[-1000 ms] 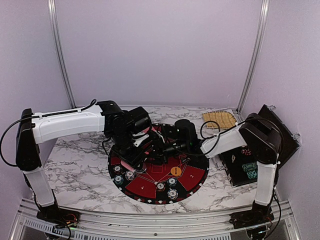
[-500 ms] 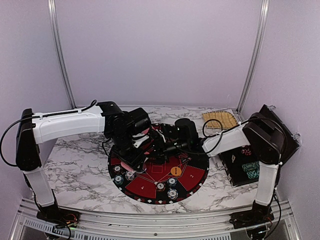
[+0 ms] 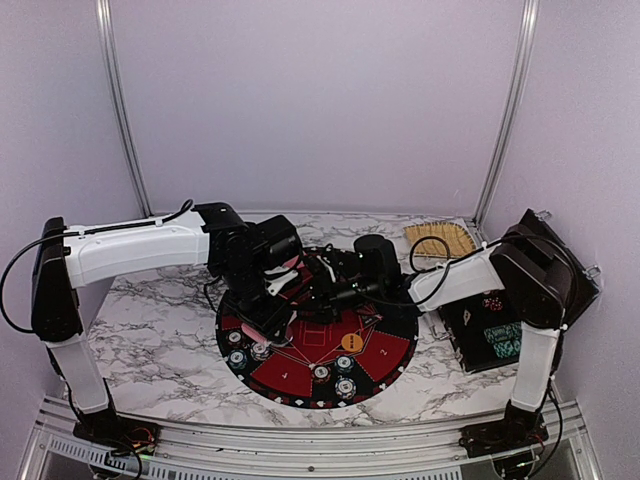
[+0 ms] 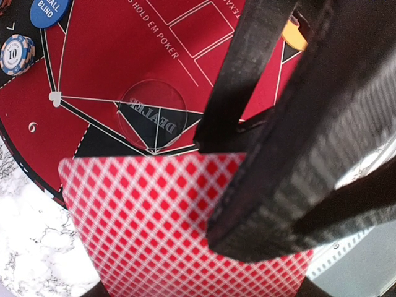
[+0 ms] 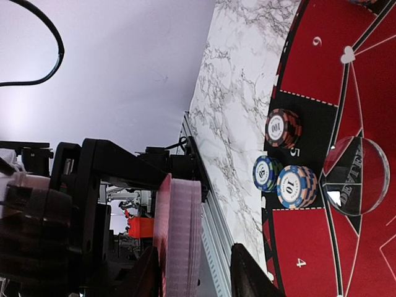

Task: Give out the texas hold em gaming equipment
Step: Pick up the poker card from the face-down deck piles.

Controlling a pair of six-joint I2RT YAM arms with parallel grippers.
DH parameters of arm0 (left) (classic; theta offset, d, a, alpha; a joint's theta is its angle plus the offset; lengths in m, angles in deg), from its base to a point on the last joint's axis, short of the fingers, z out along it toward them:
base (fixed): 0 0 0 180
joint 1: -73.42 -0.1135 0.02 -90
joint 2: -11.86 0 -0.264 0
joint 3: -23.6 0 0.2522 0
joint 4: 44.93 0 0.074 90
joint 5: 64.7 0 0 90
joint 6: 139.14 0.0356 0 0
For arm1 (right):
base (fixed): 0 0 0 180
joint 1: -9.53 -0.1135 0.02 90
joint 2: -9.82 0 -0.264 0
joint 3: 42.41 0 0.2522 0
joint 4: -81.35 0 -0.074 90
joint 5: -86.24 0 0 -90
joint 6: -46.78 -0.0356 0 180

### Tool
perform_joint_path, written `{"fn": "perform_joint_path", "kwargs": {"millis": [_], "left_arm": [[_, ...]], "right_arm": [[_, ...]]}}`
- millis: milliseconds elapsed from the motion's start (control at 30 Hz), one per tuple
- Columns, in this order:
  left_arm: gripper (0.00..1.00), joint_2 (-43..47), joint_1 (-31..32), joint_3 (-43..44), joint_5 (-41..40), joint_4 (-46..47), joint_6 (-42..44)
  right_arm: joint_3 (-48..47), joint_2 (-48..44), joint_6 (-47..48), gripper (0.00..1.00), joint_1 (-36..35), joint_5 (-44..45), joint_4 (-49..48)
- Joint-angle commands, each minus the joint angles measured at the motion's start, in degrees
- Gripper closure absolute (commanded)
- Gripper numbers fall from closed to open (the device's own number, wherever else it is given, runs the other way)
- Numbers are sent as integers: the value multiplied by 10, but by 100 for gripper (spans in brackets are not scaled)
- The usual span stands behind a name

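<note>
Left pincer point(image 3: 268, 316): holds the red-backed cards point(image 4: 154, 229) tight.
Right pincer point(image 5: 193, 269): wide, close to the cards.
Dealer button point(image 4: 153, 114): flat on the mat point(image 4: 111, 55).

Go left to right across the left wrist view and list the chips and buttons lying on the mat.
10 chip → blue button → clear dealer button → orange button

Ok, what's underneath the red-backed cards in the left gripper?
Showing past the cards: the mat's black rim and the marble table. Anything directly beneath is hidden by them and by the right gripper crossing over.
</note>
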Motion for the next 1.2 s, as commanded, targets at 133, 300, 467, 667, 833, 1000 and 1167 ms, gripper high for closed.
{"fn": "perform_joint_path", "kwargs": {"millis": [133,300,467,667,833,1000,1167], "left_arm": [[59,26,1,-5,9,-2,6],[59,24,1,-6,11,-2,7],[60,20,1,-7,11,-2,8],[60,18,-1,-11,5,-2,6],[60,16,-5,-12,4,-2,4],[60,12,-6,-10,4,-2,4],[60,9,-9,-7,2,-3,2]], "right_arm": [[14,-26,10,63,10,12,5],[19,-34,12,63,13,15,5],[18,-43,13,63,14,16,7],[19,-54,15,65,18,14,14],[25,-60,14,70,19,13,16],[27,-63,13,74,19,11,16],[33,-67,12,75,19,10,17]]}}
